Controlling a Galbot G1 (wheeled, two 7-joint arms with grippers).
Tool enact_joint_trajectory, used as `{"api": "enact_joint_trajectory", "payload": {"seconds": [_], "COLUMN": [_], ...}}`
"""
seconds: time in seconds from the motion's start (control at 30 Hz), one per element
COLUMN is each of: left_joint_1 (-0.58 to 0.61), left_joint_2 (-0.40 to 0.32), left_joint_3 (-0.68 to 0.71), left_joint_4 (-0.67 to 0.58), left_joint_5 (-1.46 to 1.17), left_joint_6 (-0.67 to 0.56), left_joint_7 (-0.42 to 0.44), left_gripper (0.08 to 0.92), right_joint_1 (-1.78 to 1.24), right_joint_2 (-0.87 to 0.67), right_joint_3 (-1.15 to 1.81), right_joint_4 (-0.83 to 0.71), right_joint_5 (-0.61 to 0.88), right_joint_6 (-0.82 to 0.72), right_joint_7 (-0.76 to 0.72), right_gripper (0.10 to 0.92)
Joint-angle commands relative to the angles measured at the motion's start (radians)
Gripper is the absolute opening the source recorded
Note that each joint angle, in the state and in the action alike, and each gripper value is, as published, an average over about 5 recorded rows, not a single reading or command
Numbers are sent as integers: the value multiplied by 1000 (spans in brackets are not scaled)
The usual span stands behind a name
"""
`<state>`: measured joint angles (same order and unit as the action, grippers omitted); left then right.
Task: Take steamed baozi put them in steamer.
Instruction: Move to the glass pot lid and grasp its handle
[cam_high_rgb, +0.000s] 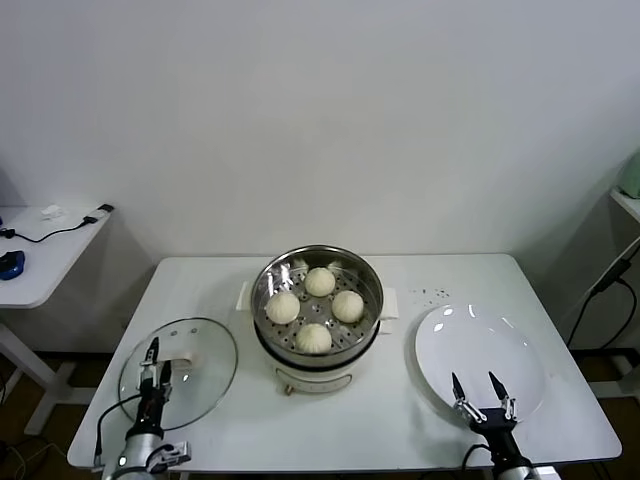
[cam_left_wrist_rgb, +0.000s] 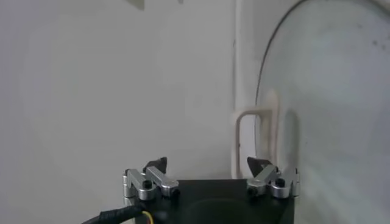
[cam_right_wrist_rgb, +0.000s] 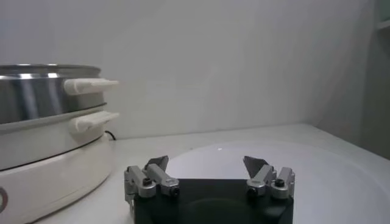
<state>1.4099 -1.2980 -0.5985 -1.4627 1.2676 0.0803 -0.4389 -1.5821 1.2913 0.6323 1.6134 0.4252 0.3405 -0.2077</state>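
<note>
Head view says it all: the four steamed baozi (cam_high_rgb: 315, 308) are sitting in a neat ring on the perforated tray inside the steamer (cam_high_rgb: 317, 262), so as far as I can judge the loading part looks done. My plate (cam_high_rgb: 520, 345) on the right has nothing on it, which fits.

My right gripper (cam_high_rgb: 480, 389) hangs low over the near edge of that plate, jaws spread and holding nothing. My left gripper (cam_high_rgb: 154, 362) is over the glass lid (cam_high_rgb: 205, 390) lying flat on the table (cam_high_rgb: 200, 280) to the left of the steamer, jaws also released, nothing in them. In my left wrist view the lid's white handle (cam_left_wrist_rgb: 253, 143) sits right ahead of me, so I'd guess the lid goes on next.

Room-wise: the lid is close to the table's left edge, the plate is near the right one. Open tabletop lies between each of them and the pot.
</note>
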Motion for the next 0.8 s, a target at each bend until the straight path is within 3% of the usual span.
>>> {"api": "enact_joint_trajectory", "payload": {"seconds": [0.03,0.5,0.8], "left_joint_1": [-34,-59,-35], "left_joint_2": [5,-7,-19], "left_joint_3": [7,10,-20], "left_joint_4": [79,141,27], "left_joint_5": [17,29,-5], "left_joint_6": [13,14,-22], "left_joint_7": [-1,-36,-46], "left_gripper": [802,411,165], "right_joint_1": [-1,-8,-10], "right_joint_2": [6,19,29], "right_joint_3": [-2,-5,-9], "right_joint_4": [-2,4,1], "right_joint_5": [-5,-10,-18], "right_joint_6": [9,12,22], "right_joint_7": [-6,-4,-5], "right_gripper": [823,823,823]}}
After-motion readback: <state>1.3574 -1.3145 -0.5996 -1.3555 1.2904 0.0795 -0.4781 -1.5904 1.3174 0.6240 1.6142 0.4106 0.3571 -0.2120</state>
